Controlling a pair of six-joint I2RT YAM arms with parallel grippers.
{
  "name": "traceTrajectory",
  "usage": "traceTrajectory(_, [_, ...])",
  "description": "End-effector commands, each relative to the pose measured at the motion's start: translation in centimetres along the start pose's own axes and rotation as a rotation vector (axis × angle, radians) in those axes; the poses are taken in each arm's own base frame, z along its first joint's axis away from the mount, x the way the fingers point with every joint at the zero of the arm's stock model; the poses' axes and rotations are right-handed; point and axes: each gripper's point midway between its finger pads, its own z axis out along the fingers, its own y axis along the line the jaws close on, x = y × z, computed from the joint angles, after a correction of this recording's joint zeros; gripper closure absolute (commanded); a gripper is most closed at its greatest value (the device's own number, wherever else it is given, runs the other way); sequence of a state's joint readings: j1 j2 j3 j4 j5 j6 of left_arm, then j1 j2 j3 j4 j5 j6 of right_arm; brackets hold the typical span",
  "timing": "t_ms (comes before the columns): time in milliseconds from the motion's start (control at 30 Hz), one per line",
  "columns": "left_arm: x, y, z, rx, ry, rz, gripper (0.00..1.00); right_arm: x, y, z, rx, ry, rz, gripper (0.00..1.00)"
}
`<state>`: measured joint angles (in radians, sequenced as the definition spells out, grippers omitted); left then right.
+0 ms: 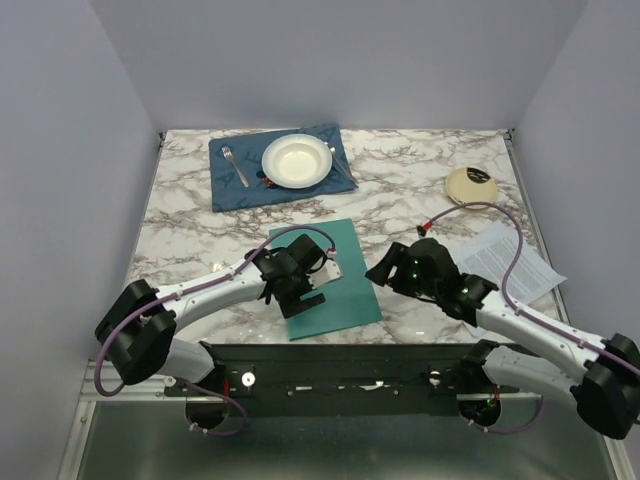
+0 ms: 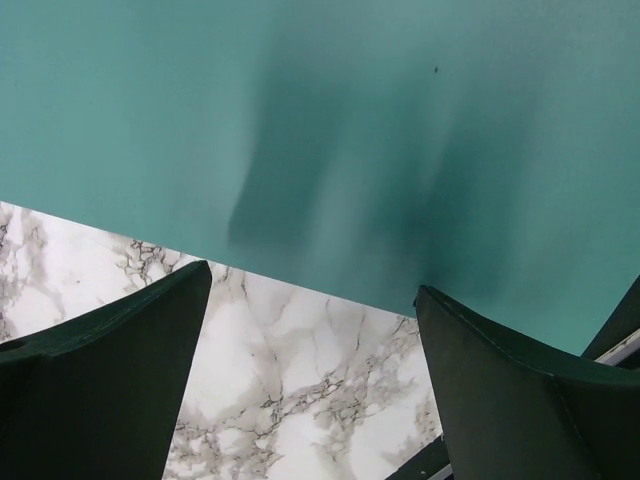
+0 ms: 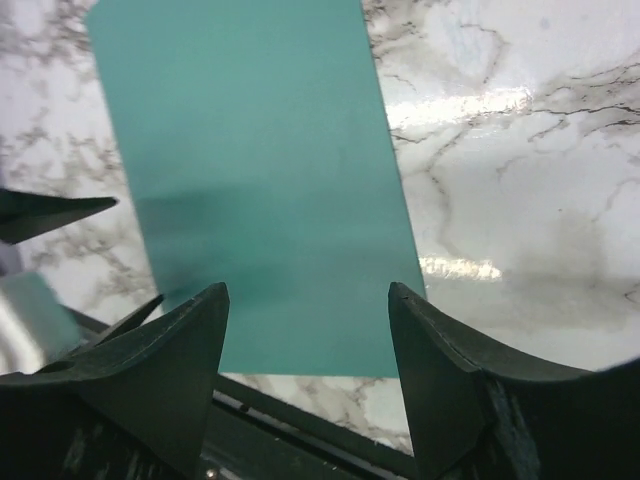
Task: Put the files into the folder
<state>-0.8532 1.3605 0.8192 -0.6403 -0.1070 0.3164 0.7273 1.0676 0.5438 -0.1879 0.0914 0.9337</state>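
- Left gripper (image 2: 310, 285) hung open over the closed folder (image 1: 350, 295).
- Right gripper (image 3: 308, 295) stood open, empty, by its edge.
- Advice: pinch only the top cover; files (image 1: 510, 258) lay apart.

The folder (image 1: 350, 295) is a thin teal-green sheet-like cover lying flat and closed on the marble tabletop (image 1: 400, 190), near its front edge and turned slightly askew. The files (image 1: 535, 270), white sheets printed with dense black text, lie flat well apart from it at the tabletop's right side.
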Motion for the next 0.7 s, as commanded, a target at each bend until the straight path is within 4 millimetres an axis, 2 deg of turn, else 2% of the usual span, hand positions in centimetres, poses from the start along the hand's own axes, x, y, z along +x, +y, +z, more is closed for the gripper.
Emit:
traceTrajectory(0, [-1.2,0.6,-0.7,-0.008,-0.001,-0.032,0.01,1.6,-1.2,-2.5,0.003,0.044,0.037,0.26])
traceTrajectory(33, [-1.5,1.3,-0.9,-0.033,-0.008,-0.035,0.01,1.7,-0.5,-3.2,-0.046,0.047,0.049,0.26])
traceTrajectory(67, [-2.6,2.5,-1.3,-0.072,-0.041,-0.044,0.01,2.4,-0.6,-3.4,-0.058,0.068,0.062,0.26])
traceTrajectory(133, [-3.2,5.2,-1.7,-0.166,-0.049,-0.088,0.01,3.7,0.3,-4.1,-0.136,0.117,0.096,0.27])
traceTrajectory(167, [-4.3,8.2,-2.4,-0.231,-0.086,-0.158,0.01,4.5,0.3,-3.8,-0.183,0.129,0.102,0.28])
traceTrajectory(233, [-4.4,11.6,-2.3,-0.298,-0.071,-0.247,0.01,5.7,1.0,-4.1,-0.246,0.180,0.100,0.29])
traceTrajectory(267, [-5.6,14.0,-3.2,-0.336,-0.106,-0.298,0.01,6.2,1.1,-3.8,-0.253,0.195,0.086,0.29])
traceTrajectory(333, [-4.2,17.6,-2.2,-0.380,-0.059,-0.391,0.01,7.5,1.1,-3.7,-0.263,0.244,0.048,0.29])
traceTrajectory(367, [-5.1,19.1,-2.7,-0.402,-0.082,-0.412,0.01,8.0,1.4,-3.4,-0.276,0.263,0.035,0.29])
traceTrajectory(400, [-4.5,19.9,-1.6,-0.399,-0.053,-0.431,0.01,8.7,1.9,-3.5,-0.287,0.291,0.015,0.28])
traceTrajectory(467, [-5.1,21.2,-1.4,-0.421,-0.061,-0.446,0.01,9.2,2.4,-3.3,-0.285,0.305,-0.004,0.28])
traceTrajectory(500, [-5.0,21.2,-0.4,-0.413,-0.045,-0.443,0.01,9.9,2.3,-3.0,-0.269,0.327,-0.018,0.28])
traceTrajectory(667, [-5.3,22.0,0.9,-0.429,-0.038,-0.460,0.01,11.2,3.1,-2.7,-0.289,0.367,-0.026,0.28])
